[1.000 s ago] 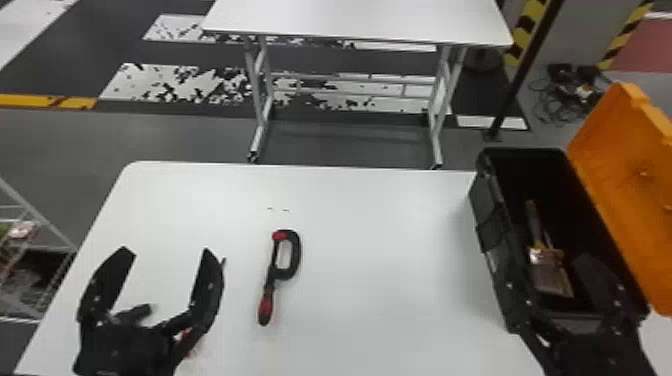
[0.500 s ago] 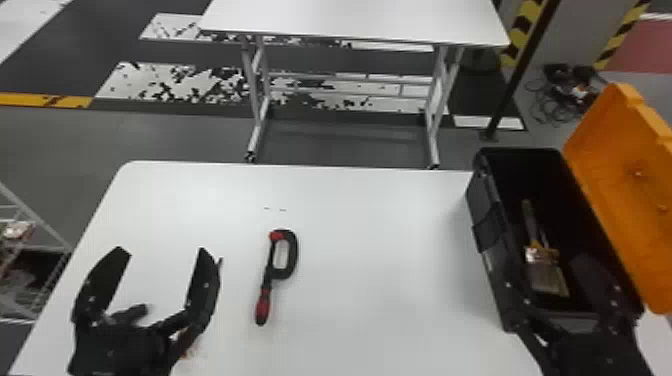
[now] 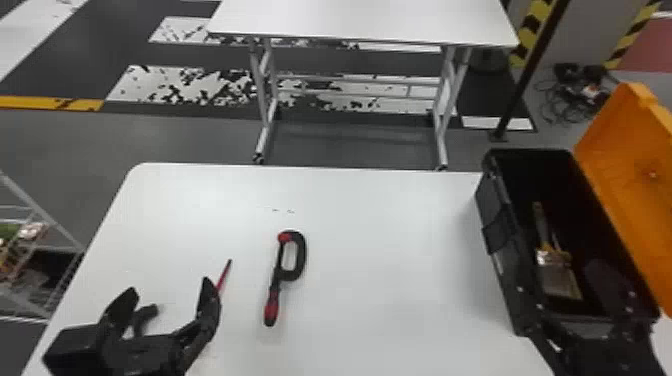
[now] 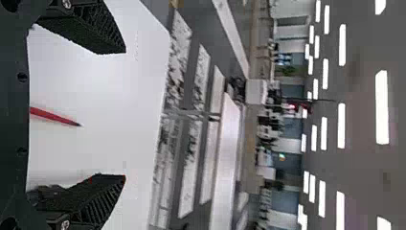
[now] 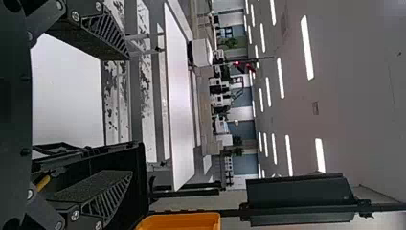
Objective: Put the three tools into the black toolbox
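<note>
The left gripper [image 3: 169, 284] is over the bench [image 3: 380, 310], towards its left edge, with the fingers spread wide and nothing pinched between them. A thin red tool [image 3: 223, 280] lies on the white top; the left wrist view has it in the gap between the fingers, dark tip pointing at the far edge. Can't see its other end, so no clue what the handle looks like.

Next over, a bit left of mid-bench, there's the black and red clamp [image 3: 300, 255]. It's flat on the top and well apart from the toolbox, red grip towards the near edge and curved frame towards the far edge.

The black toolbox [image 3: 502, 280] sits over at the bench's right edge, orange lid [image 3: 620, 175] open on its right side. There's a paintbrush [image 3: 549, 258] in there already, handle towards the box's far end, bristles towards the near end.

Right gripper [image 3: 557, 281] is at the box's near end, fingers apart as well and not gripping anything. From its wrist cam, the box's left wall shows between them.

Another white table [image 3: 360, 20] stands beyond the bench's far edge.
</note>
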Motion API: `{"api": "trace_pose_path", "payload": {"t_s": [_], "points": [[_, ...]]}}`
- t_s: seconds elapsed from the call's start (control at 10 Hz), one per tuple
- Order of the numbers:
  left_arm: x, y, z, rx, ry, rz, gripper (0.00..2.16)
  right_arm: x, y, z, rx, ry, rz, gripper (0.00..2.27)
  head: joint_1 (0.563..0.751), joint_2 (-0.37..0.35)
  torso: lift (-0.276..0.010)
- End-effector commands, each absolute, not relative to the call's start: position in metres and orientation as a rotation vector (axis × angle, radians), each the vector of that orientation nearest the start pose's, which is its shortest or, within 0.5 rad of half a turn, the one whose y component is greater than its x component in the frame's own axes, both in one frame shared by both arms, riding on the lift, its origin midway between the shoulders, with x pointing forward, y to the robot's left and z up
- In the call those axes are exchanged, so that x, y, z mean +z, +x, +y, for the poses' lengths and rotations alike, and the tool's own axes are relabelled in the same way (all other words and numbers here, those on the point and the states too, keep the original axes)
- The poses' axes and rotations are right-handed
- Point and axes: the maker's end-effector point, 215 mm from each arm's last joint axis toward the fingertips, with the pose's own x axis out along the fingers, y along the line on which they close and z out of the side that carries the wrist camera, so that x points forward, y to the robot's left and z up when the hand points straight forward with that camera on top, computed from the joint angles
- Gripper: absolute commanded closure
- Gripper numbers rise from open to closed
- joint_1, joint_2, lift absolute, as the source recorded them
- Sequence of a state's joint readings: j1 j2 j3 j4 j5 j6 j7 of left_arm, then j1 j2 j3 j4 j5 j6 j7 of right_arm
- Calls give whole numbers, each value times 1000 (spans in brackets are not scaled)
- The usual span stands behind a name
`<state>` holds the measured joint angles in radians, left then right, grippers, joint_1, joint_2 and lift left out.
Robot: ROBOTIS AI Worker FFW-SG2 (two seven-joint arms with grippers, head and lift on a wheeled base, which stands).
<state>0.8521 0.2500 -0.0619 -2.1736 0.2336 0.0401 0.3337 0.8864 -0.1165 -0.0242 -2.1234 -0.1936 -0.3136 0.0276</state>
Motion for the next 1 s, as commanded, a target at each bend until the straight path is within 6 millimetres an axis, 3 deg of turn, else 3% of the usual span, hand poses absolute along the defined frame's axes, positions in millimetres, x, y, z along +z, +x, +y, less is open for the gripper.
{"api": "trace_pose_path", "payload": {"t_s": [0.0,0.2,0.6,0.9], "points": [[-453,312,277,145,-23,464,76,-350,324,-249,39,93,24,164,695,38,-51],[-499,278,284,53,-111,735,70,-352,324,-256,29,96,27,164,695,37,-51],[-523,202,326,139,-159,1061,80,-356,321,-264,15,98,31,167,695,108,-51],[-528,178,337,173,-155,1153,83,-356,321,-265,14,98,25,164,695,160,-51]]}}
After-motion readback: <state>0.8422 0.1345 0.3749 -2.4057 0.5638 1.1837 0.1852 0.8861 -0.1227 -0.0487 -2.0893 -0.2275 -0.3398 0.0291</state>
